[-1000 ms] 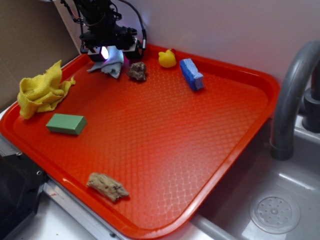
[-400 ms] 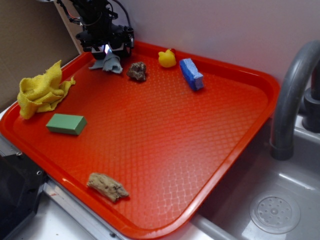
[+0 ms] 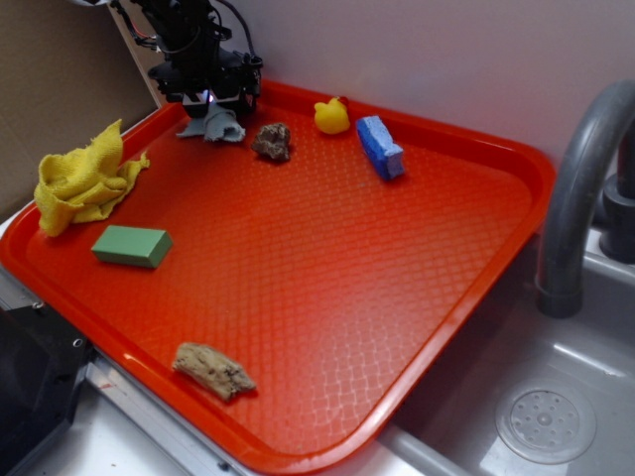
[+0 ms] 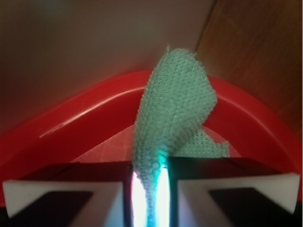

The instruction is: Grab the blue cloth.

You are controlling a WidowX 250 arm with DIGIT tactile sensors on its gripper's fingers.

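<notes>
I am seeing the black gripper (image 3: 209,95) sitting at the far left corner of the large red plastic tray (image 3: 476,288); its two pale fingers (image 4: 66,198) are pinching almost fully together on a fold of the small pale blue-grey fabric cloth (image 3: 212,123), which is rising between them in the wrist view (image 4: 173,123); the rest of the cloth is lying on the tray floor beneath. The tray is also holding a crumpled yellow knitted rag (image 3: 84,178) at its left edge, a green rectangular block (image 3: 132,245), two brown rough lumps (image 3: 272,141) (image 3: 212,370), a yellow rubber duck (image 3: 331,116) and a bright blue sponge block (image 3: 380,146); a grey metal sink (image 3: 536,416) with a curved faucet (image 3: 580,188) is lying beside the tray on the right.
</notes>
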